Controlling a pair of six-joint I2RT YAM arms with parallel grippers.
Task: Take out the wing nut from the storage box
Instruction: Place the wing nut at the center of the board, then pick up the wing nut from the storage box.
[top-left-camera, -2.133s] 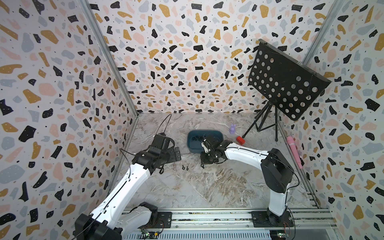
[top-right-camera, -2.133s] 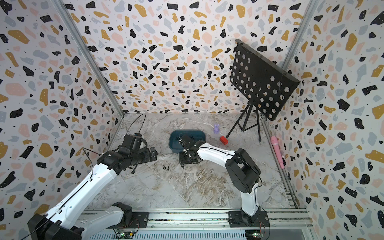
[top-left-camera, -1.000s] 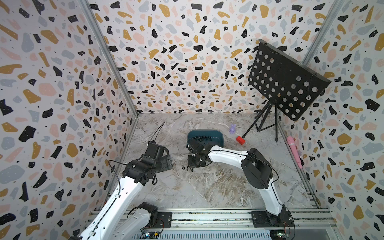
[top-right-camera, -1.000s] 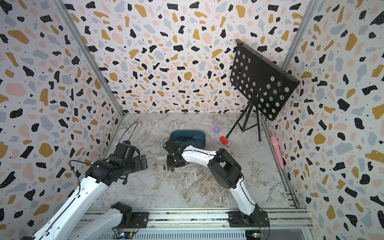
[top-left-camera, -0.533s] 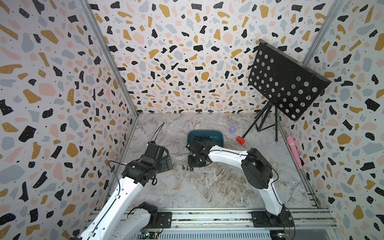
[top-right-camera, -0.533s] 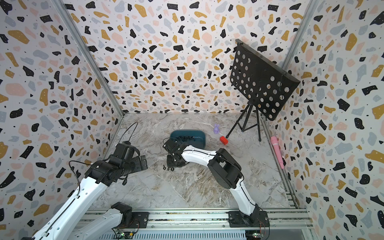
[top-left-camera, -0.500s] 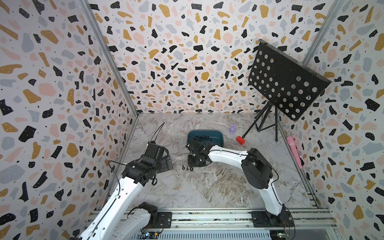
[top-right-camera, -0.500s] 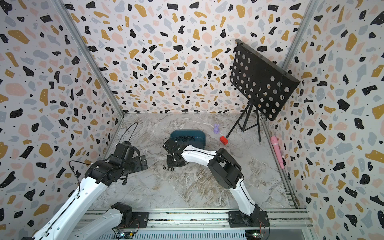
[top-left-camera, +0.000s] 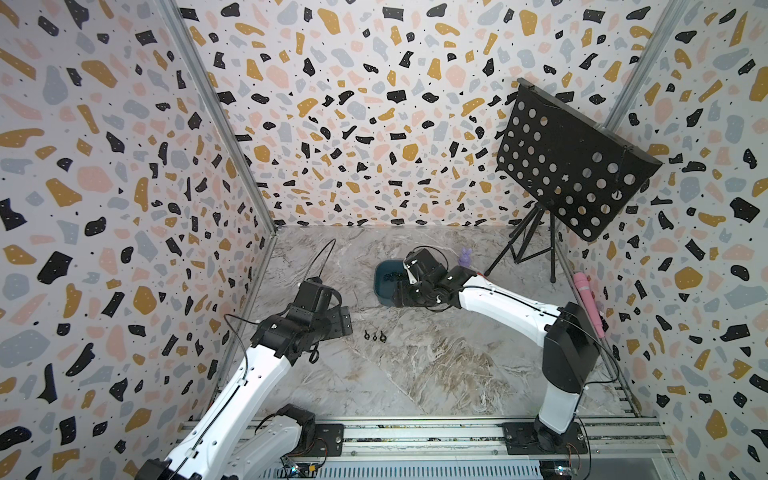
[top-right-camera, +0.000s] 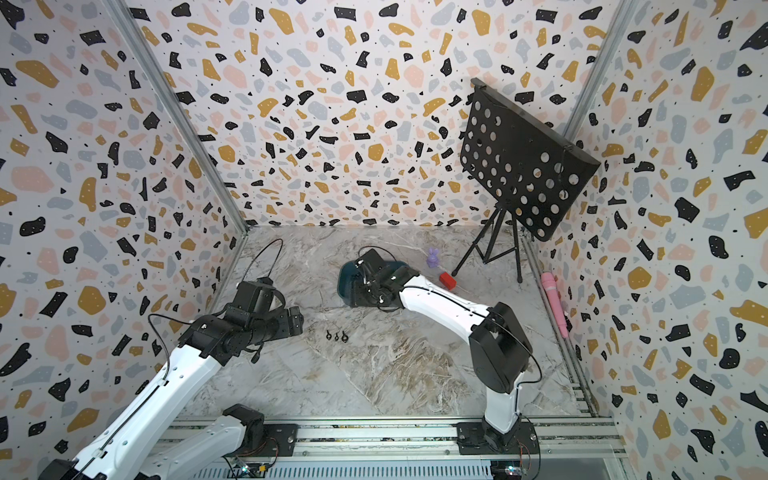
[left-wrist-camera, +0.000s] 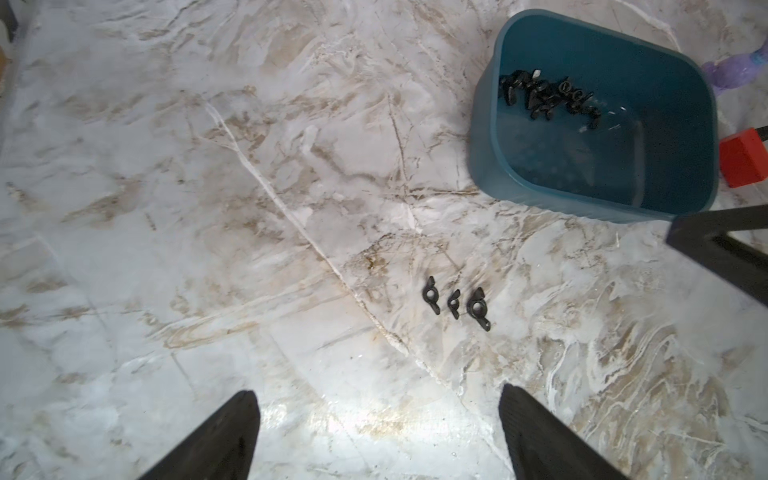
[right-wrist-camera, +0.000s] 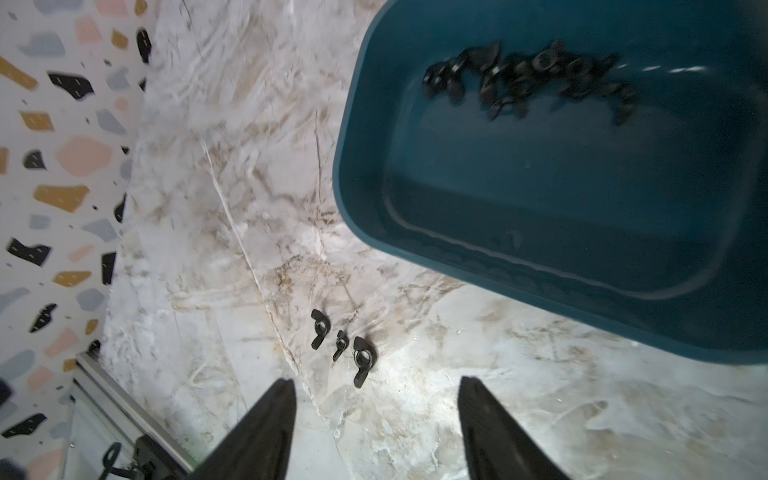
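Inside, the storage box (left-wrist-camera: 673, 137) holds clustered black wing nuts (left-wrist-camera: 548, 97).

Teal storage box (right-wrist-camera: 561, 216), upper right of frame: blurred dark cluster (right-wrist-camera: 528, 81), probably wing nuts, by one wall. Marbled tabletop (right-wrist-camera: 208, 166): three wing nuts (right-wrist-camera: 340, 345) in a row, lower centre, just beyond the right pincer (right-wrist-camera: 376, 381), jaws apart, empty.

Wing nuts (left-wrist-camera: 454, 304) on table (left-wrist-camera: 208, 208) — storage box (left-wrist-camera: 481, 141) behind
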